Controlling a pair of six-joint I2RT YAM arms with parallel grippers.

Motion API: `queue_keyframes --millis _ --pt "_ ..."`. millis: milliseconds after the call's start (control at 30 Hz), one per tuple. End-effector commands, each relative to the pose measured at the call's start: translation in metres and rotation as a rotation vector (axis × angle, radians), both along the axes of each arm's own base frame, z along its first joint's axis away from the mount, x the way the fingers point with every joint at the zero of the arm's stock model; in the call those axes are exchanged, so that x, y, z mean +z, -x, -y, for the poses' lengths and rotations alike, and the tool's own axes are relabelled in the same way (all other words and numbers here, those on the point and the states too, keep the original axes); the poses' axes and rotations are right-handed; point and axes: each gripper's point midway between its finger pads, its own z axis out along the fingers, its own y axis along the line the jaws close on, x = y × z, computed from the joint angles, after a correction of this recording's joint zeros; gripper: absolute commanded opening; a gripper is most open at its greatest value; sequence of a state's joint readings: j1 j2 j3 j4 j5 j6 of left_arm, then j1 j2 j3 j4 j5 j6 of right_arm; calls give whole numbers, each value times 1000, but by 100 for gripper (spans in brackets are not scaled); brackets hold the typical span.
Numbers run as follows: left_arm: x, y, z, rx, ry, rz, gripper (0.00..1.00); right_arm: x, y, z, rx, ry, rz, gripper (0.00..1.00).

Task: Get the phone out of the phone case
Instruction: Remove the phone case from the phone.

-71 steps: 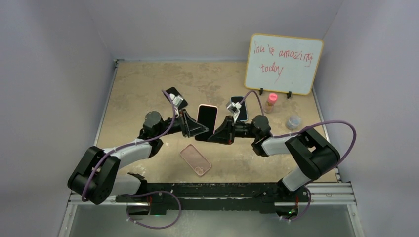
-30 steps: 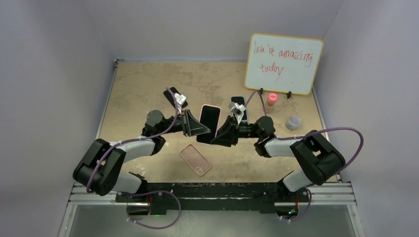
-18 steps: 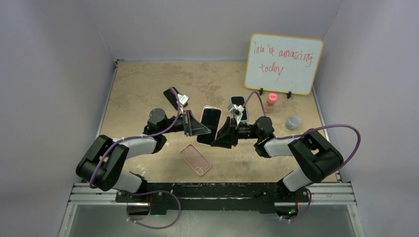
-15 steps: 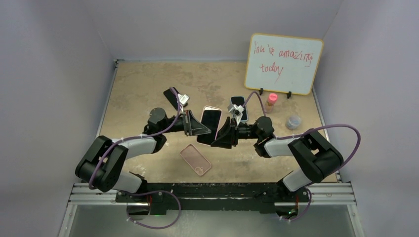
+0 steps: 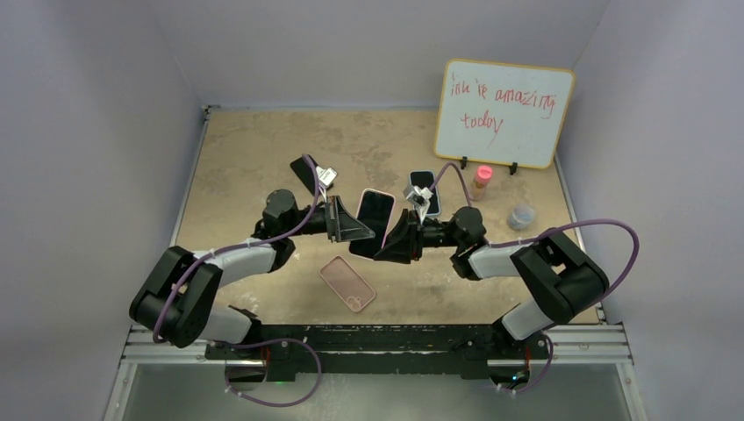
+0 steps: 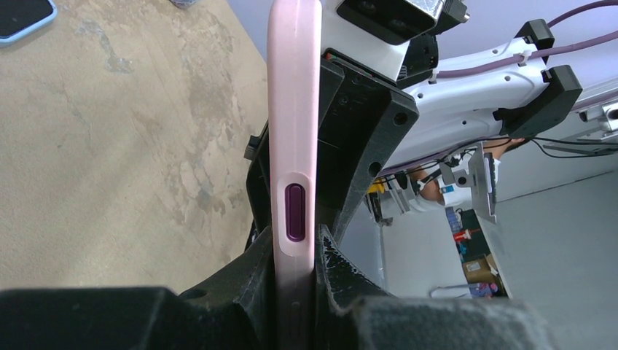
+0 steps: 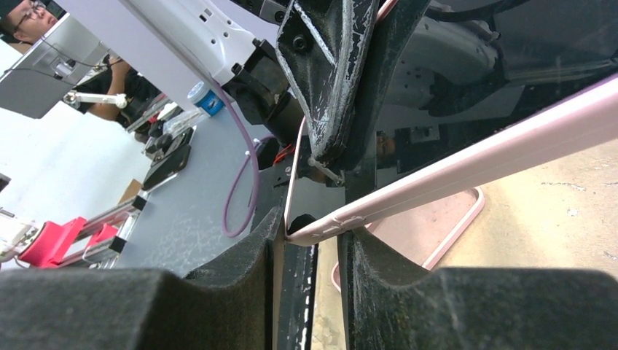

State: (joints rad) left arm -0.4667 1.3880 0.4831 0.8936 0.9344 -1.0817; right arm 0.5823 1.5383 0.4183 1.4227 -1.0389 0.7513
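Your left claw [image 5: 349,226] is clamped on one edge of the pink phone [image 5: 372,211], and your right claw [image 5: 397,241] pinches its opposite corner. The phone sits raised above the bench [image 5: 246,149]. A pink phone case [image 5: 347,282] lies flat just below.

Site: robotics lab, test cell. My arms [image 5: 230,263] are bolted to an aluminium rail [image 5: 583,342] at the edge of a tan worktop [image 5: 254,149] boxed in by plain pale walls [image 5: 88,132], with a hand-lettered whiteboard [image 5: 504,112] propped at the back. Past my right claw [image 7: 310,240]: a person [image 7: 25,13] in glasses, a second grey worktop [image 7: 182,219], a purple cable [image 7: 235,191], a red fixture [image 7: 51,240].
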Motion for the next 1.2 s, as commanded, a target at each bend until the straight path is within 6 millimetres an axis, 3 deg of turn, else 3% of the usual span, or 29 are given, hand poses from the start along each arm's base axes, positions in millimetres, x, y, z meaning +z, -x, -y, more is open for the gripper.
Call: queue_keyframes --millis 0,267,467,533,867,1100,1167 --pt "-1 -37 -1 175 -27 -6 0 55 34 -2 135 -211 379 22" --pt "-3 -39 -2 184 -29 -49 0 47 36 -11 140 -156 442 12" --pt "-6 -41 -2 189 -31 -73 0 22 32 -35 141 48 616 4" --pt "-7 -40 -2 188 -31 -83 0 26 34 -37 149 44 641 0" --pt "11 -31 -3 153 51 -92 0 43 24 -38 75 9 719 0" --pt "33 -19 -5 123 136 -56 0 51 16 -41 -17 -30 633 0" --pt "38 -18 -7 133 142 -24 0 51 19 -39 -16 -39 598 4"
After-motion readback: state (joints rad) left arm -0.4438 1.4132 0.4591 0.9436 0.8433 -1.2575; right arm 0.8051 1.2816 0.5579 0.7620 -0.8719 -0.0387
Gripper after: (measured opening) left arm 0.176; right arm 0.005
